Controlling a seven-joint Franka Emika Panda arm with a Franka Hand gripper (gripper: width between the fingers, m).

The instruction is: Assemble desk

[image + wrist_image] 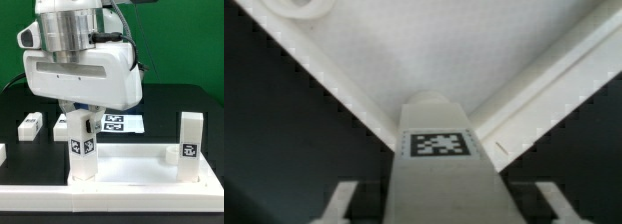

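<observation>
My end effector [445, 202] stands part open, its fingers [345, 203] either side of the upright leg [441, 172], pressed against it, the leg gripped. I'd squeeze evenly, keeping the leg plumb at its corner. Beneath and beyond the end effector lies the tabletop [393, 55].

No legible text, coded square tags [83, 147] on leg [82, 168], marker board [122, 123]

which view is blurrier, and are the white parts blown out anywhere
wrist view: soft throughout, the tag on the leg is fuzzy, and the tabletop stays light grey, not blown out; exterior view: sharper, tag patterns show clearly, whites are bright but their edges hold.
</observation>
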